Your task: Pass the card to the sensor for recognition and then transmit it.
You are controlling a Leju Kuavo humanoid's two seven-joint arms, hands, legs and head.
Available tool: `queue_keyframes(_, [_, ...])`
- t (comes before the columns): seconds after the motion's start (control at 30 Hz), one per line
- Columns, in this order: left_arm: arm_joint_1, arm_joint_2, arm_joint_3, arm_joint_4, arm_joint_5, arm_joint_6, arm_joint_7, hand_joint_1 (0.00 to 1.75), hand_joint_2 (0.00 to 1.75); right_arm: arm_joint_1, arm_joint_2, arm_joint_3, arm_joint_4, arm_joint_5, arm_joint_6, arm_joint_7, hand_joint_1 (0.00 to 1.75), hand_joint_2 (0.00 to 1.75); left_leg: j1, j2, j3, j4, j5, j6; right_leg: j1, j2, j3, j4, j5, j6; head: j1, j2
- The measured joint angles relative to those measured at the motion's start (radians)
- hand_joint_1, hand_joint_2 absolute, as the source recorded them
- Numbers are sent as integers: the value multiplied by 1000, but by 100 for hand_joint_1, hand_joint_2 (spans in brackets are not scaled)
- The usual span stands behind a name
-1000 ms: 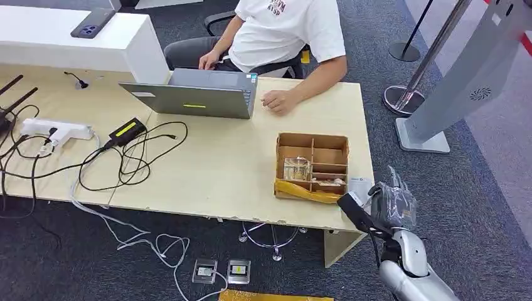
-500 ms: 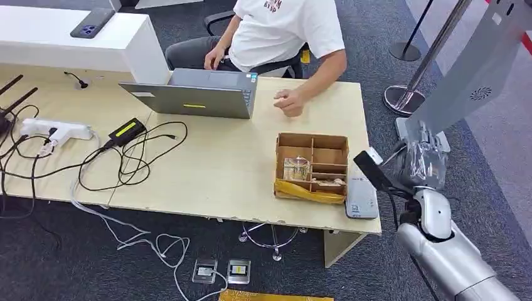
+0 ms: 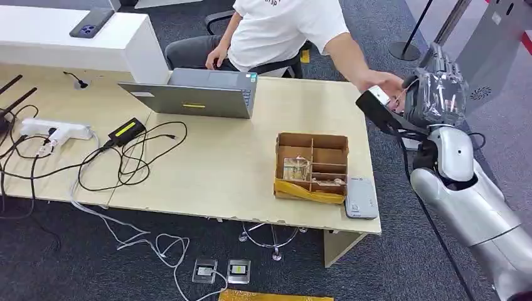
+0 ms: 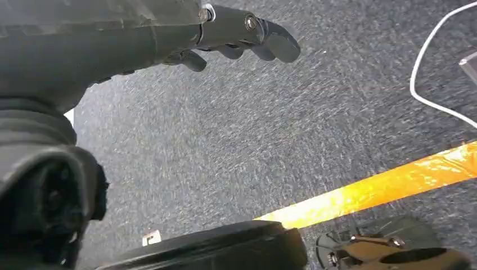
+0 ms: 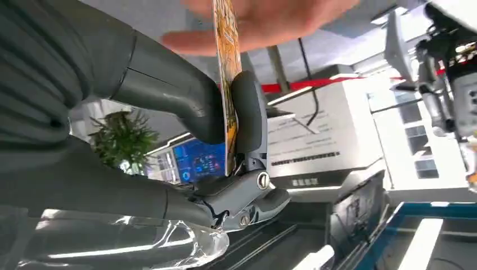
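In the right wrist view, my right hand point(image 5: 185, 112) pinches a thin yellow-printed card point(image 5: 225, 84) between the thumb and a finger. A person's hand point(image 5: 264, 22) touches the card's far end. In the head view, my right hand point(image 3: 436, 91), wrapped in clear plastic, is raised beyond the desk's right end, with the seated person's hand point(image 3: 381, 84) reaching up to it. The grey card sensor point(image 3: 361, 198) lies flat at the desk's front right corner, well below my hand. My left hand point(image 4: 242, 34) hangs over grey carpet, fingers loosely extended and holding nothing.
A cardboard divider box point(image 3: 312, 164) sits beside the sensor on the wooden desk point(image 3: 219, 169). A grey laptop point(image 3: 194, 94) stands in front of the person, with black cables point(image 3: 132, 157) to its left. A grey kiosk point(image 3: 464, 81) and a stanchion base point(image 3: 401, 97) stand right of the desk.
My right arm rose from the desk's front right corner, past the sensor, up toward the person. The person's hand left the desktop and reached out to my hand.
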Motion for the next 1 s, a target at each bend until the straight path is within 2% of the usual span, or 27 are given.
queue_keyframes(0.37, [-15, 2, -60, -14, 39, 2, 16, 0, 0, -74, 176, 100, 225, -27, -39, -75, 171, 175, 1, -1, 0, 0, 0, 0, 1, -1, 0, 0, 0, -1, 0, 0])
queue_keyframes(0.4, [-15, 3, -62, -14, 40, 2, 20, 0, 0, -74, 186, 105, 243, -27, -44, -76, 7, 175, 1, -1, 0, 0, 0, 0, 1, -1, 0, 0, 0, -1, 0, 0])
queue_keyframes(0.43, [-15, 3, -66, -14, 42, 3, 23, 0, 0, -75, 198, 111, 260, -28, -47, -76, 0, 175, 1, -1, 0, 0, 0, 0, 1, -1, 0, 0, 0, -1, 0, 0])
queue_keyframes(0.6, [-15, 8, -84, -15, 48, 3, 24, 0, 0, -76, 228, 135, 325, -40, -65, -67, 0, 175, 1, -1, 0, 0, 0, 0, 1, -1, 0, 0, 0, -1, 0, 0])
queue_keyframes(0.73, [-14, 11, -86, -15, 59, 3, 25, 0, 0, -74, 234, 141, 349, -85, -116, -78, 0, 175, 1, -1, 0, 0, 0, 0, 1, -1, 0, 0, 0, -1, 0, 0])
queue_keyframes(0.87, [-13, 12, -85, -14, 58, 3, 6, 0, 0, -55, 236, 132, 353, -179, -202, -143, 0, 175, 1, -1, 0, 0, 0, 0, 1, 0, 0, 0, 0, -1, 0, 0])
queue_keyframes(1.0, [-5, 11, -82, -14, 50, 3, -7, 0, 0, 7, 234, 104, 299, -288, -227, -192, 0, 175, 2, -1, 1, 0, 0, -1, 2, 0, 0, 0, -1, -1, 0, 0])
